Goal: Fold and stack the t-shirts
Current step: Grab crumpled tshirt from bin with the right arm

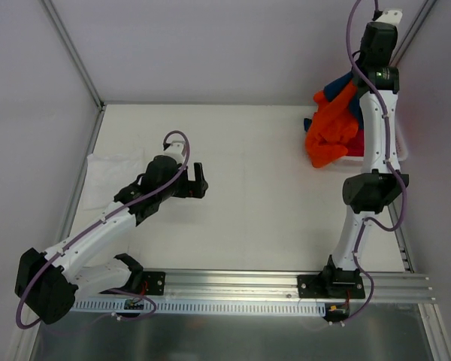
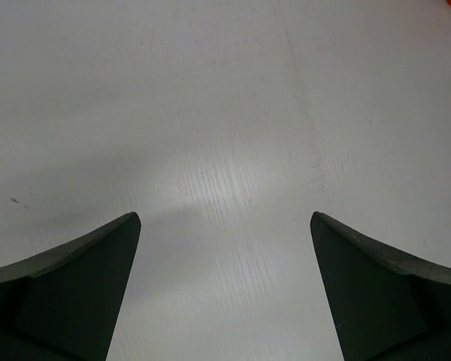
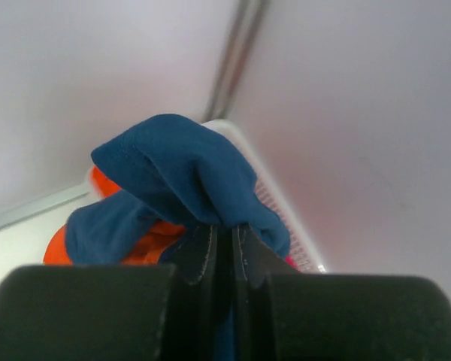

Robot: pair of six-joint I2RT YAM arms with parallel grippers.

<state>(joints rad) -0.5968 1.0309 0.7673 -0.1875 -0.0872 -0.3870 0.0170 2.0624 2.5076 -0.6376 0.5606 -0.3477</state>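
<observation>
My right gripper (image 3: pixel 224 227) is shut on a fold of the navy blue t-shirt (image 3: pixel 173 165) and holds it up over the pile. The orange t-shirt (image 3: pixel 146 242) lies bunched under it, with a sliver of the magenta t-shirt (image 3: pixel 289 262) beside it. In the top view the navy t-shirt (image 1: pixel 337 87), the orange t-shirt (image 1: pixel 331 129) and the magenta t-shirt (image 1: pixel 355 144) sit heaped at the back right under the right wrist (image 1: pixel 379 47). The white t-shirt (image 1: pixel 114 174) lies flat at the left. My left gripper (image 1: pixel 198 182) is open and empty over bare table (image 2: pixel 225 219).
The white lattice basket (image 3: pixel 279 199) stands at the back right under the heap, against the right wall (image 1: pixel 401 147). The enclosure walls close in the table at the back and both sides. The aluminium rail (image 1: pixel 240 282) with the arm bases runs along the near edge.
</observation>
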